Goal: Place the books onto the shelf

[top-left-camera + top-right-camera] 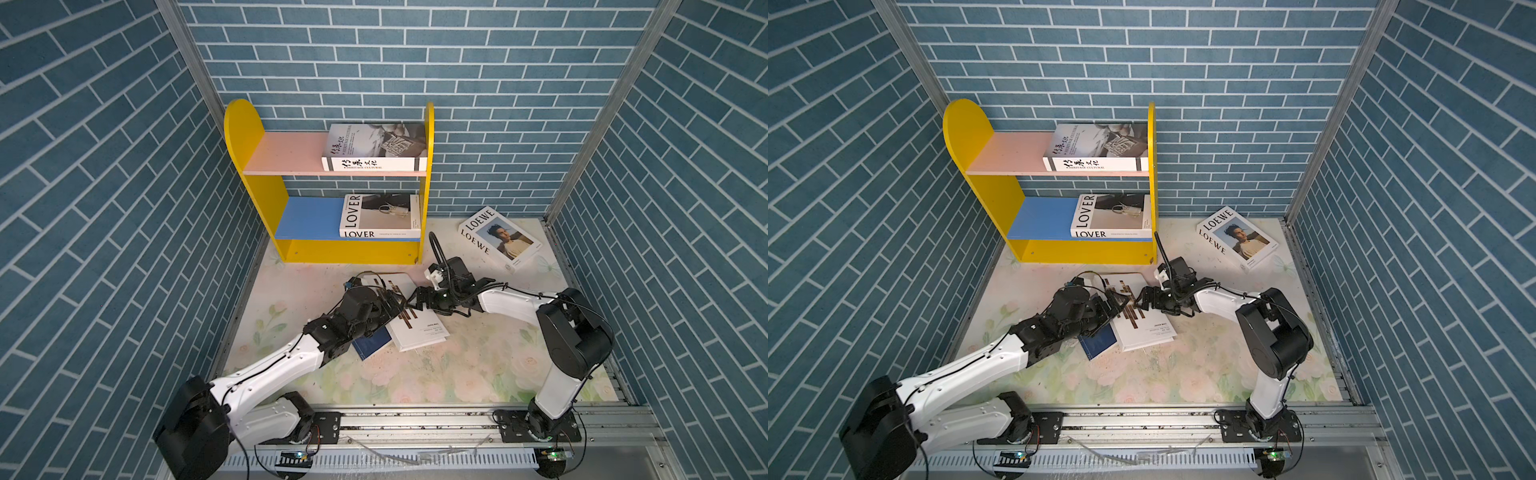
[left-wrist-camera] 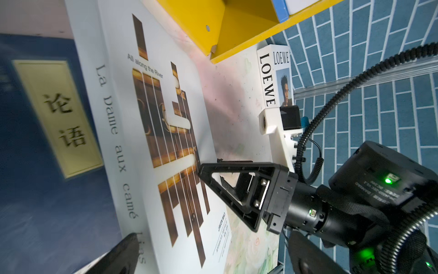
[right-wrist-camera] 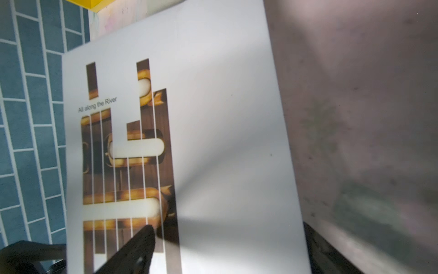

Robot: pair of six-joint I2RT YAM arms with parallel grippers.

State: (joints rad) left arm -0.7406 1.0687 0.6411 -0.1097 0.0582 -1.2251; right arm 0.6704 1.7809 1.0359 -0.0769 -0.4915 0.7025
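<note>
The white book with brown bars (image 1: 419,332) lies tilted on the table (image 1: 457,374) in front of the shelf (image 1: 253,174), raised spine toward my left arm. The thin navy book (image 1: 372,345) sits against that spine side, and I can't tell whether its edge is tucked under.

My left gripper (image 1: 392,301) hangs over the spine side with its jaws spread wide, holding nothing. My right gripper (image 1: 415,301) comes in from the opposite long edge, also wide open and empty. In its wrist view one finger (image 3: 139,242) is over the cover and the other sits off the edge.

I judge this to be the approach to picking up this book. On the shelf, one book lies on the pink board (image 1: 286,153) and another on the blue board (image 1: 311,216), both pushed to the right end. The portrait book (image 1: 500,239) is well apart, near the back right of the table.

Next I need a real hold. The book is tilted and thick, so I'd slide a finger under the free edge, or tip it further up against the other gripper, before closing. Both boards have bare room on the left.
</note>
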